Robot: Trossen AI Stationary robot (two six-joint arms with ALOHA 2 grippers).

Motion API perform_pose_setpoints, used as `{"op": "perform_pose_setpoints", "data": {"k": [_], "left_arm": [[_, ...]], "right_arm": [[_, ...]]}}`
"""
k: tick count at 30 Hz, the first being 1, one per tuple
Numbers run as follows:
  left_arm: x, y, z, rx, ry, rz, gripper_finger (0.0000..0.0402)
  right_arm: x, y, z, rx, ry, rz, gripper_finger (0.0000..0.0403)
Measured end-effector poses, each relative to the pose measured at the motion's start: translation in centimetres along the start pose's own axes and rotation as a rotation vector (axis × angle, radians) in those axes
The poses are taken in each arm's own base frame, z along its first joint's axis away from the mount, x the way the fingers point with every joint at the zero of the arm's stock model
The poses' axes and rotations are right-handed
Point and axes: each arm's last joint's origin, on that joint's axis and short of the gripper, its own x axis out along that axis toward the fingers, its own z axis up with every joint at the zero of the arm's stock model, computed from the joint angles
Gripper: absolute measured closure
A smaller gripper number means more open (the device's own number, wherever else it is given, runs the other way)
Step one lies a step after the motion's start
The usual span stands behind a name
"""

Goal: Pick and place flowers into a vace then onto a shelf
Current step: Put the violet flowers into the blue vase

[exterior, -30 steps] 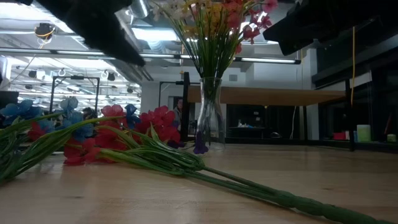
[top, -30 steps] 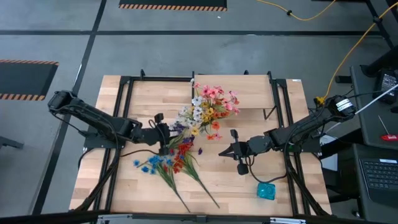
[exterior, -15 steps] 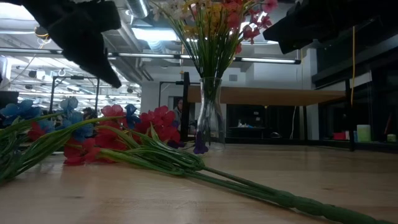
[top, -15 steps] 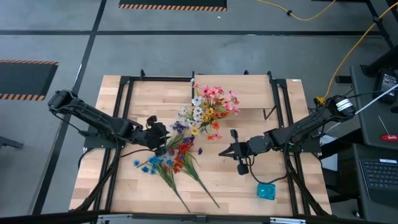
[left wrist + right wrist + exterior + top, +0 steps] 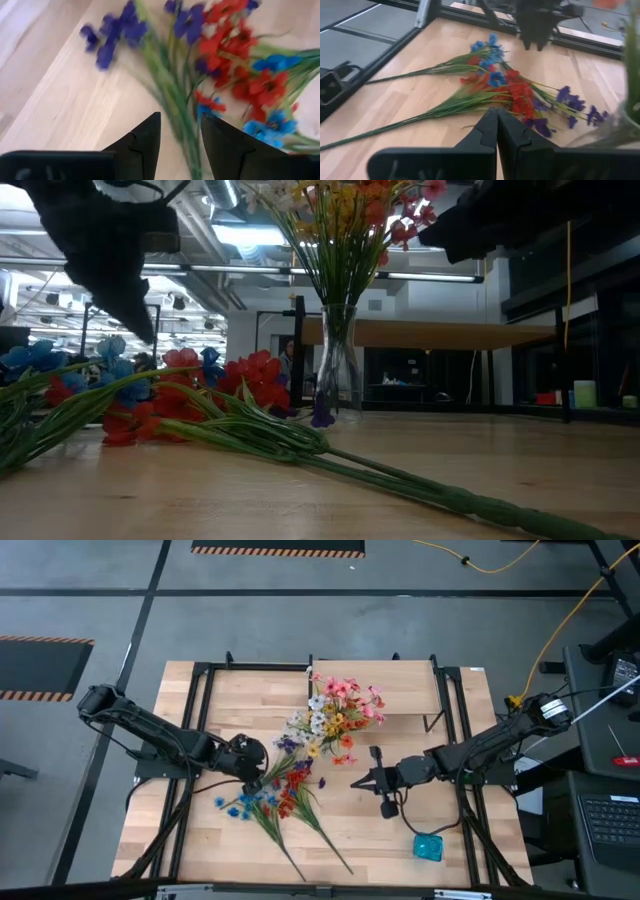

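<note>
Flowers [image 5: 275, 798] lie loose on the counter [image 5: 200, 690] just beside the vase [image 5: 337, 360], which already holds several. Left gripper [image 5: 180, 135] hovers over their stems, fingers apart, probably to take one. Right gripper [image 5: 372, 780] waits beside the vase, fingers together.

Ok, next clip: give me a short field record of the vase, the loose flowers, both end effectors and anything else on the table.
vase: clear glass vase upright, already holding pink, yellow and white sprays
loose flowers: red, blue and purple sprays lying flat on the wood tabletop
left end effector: open above the loose stems
right end effector: shut, empty, waiting mid-table
other: small teal object near the front edge
</note>
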Motion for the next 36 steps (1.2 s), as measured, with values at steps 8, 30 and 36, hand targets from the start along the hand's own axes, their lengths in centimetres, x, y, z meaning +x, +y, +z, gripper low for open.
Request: {"op": "perform_pose_setpoints", "data": {"k": [8,30,36], "left_arm": [[0.5,0.0,-0.5,-0.019,0.073,0.016,0.0268],[4.5,-1.3,-1.6,0.017,0.258,0.011,0.0267],[4.6,-1.2,-1.7,0.02,0.263,0.021,0.0267]], "right_arm": [[0.3,-1.8,-0.2,0.031,0.01,-0.064,0.04],[0.5,-3.6,-0.5,0.05,0.033,-0.126,0.04],[0.5,-3.6,-0.5,0.05,0.034,-0.126,0.04]]}}
